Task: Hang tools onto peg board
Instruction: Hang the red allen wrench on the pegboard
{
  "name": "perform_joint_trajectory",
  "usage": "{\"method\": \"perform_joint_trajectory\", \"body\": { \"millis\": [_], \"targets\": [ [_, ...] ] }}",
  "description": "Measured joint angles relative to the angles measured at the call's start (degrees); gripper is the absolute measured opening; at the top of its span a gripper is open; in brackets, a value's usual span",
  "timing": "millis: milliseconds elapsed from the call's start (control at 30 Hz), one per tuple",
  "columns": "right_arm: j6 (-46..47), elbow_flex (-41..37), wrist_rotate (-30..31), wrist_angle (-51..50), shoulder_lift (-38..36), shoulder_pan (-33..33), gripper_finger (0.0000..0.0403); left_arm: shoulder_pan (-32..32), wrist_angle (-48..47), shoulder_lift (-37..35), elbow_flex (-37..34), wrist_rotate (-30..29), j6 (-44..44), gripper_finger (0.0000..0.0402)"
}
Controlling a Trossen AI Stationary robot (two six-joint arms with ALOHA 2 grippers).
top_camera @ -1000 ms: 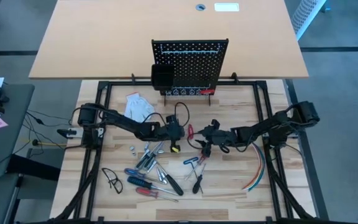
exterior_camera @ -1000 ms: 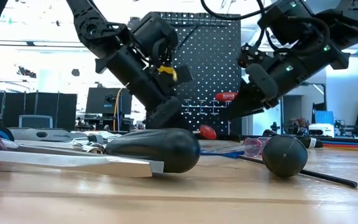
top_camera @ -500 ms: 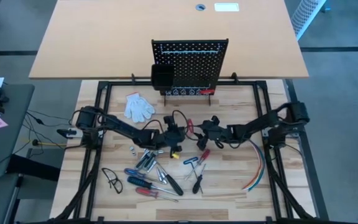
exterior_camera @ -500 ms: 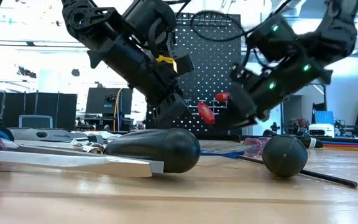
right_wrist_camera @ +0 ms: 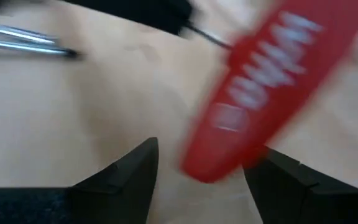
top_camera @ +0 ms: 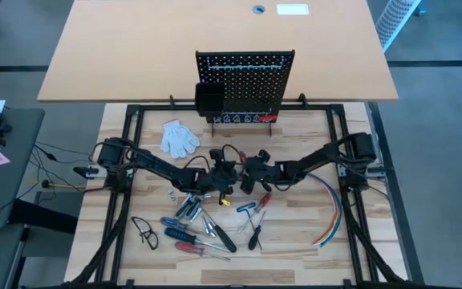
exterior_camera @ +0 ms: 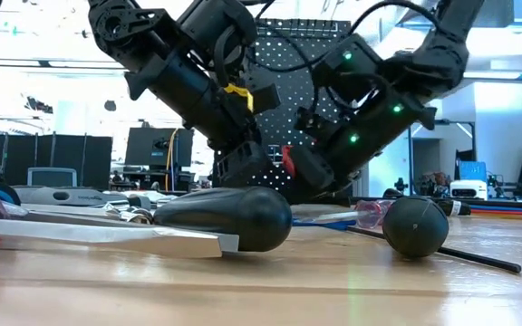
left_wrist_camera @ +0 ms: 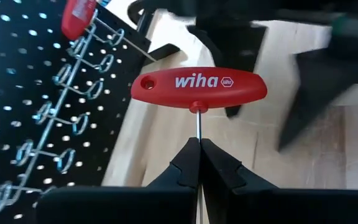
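Shaft of red T-handle key (left_wrist_camera: 198, 86) between left fingers (left_wrist_camera: 185, 163)

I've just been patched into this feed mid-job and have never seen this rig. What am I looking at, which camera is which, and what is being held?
Two dark robot arms work at a wooden table. The high view looks straight down; the low view sits at table height; each wrist view looks past that arm's own fingers.

At the back stands the peg board, one red tool already on its hooks. A white glove lies near it, loose tools and glasses at the front, coloured cables to the right.

The left gripper is shut on the thin shaft of a red T-handle key. The right gripper is open, close around the key's red handle, which looks like a handover; whether it touches, I cannot tell.
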Motion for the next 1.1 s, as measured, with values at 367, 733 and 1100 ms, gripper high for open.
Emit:
{"method": "perform_joint_trajectory", "body": {
  "millis": [367, 733, 1100],
  "targets": [
    [-5.92, 0.28, 15.48, -1.38, -5.01, 6.45, 0.0202, -0.46, -0.91, -0.07, 0.02, -2.90, 1.01, 0.0000],
    [-5.73, 0.61, 15.57, 2.82, -2.03, 5.32, 0.0203, -0.64, -1.41, -0.09, -0.04, -3.82, 1.61, 0.0000],
    [-1.02, 0.72, 10.79, 0.32, -1.90, 2.07, 0.0244, -0.92, -1.17, -0.09, -0.02, -1.50, 0.78, 0.0000]
  ]
}}
